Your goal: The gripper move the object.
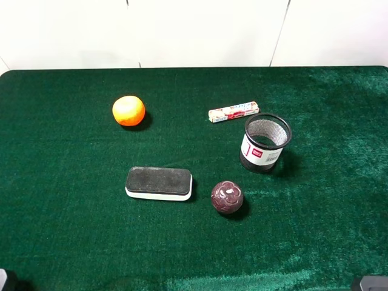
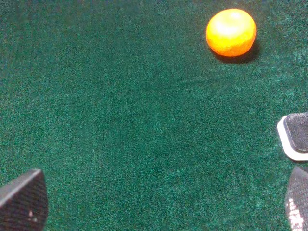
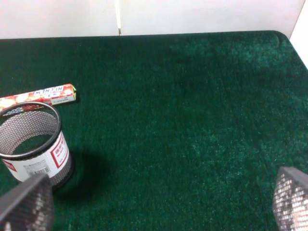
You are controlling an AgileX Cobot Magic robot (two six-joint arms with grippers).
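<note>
Exterior high: the object (image 1: 234, 111) lies flat on the green cloth (image 1: 73, 230), just behind the mesh cup (image 1: 265, 143); eraser block (image 1: 159, 183) and maroon ball (image 1: 227, 197) sit nearer (orange (image 1: 128, 111) well apart). Left wrist: my left gripper (image 2: 163, 204) is spread wide, holding nothing. Right wrist: my right gripper (image 3: 159, 204) likewise, the object (image 3: 37, 96) beyond the cup (image 3: 33, 144).

eraser block (image 2: 296, 136) cut by frame edge | roll (image 3: 37, 96) end behind mesh cup (image 3: 32, 144) rim
</note>
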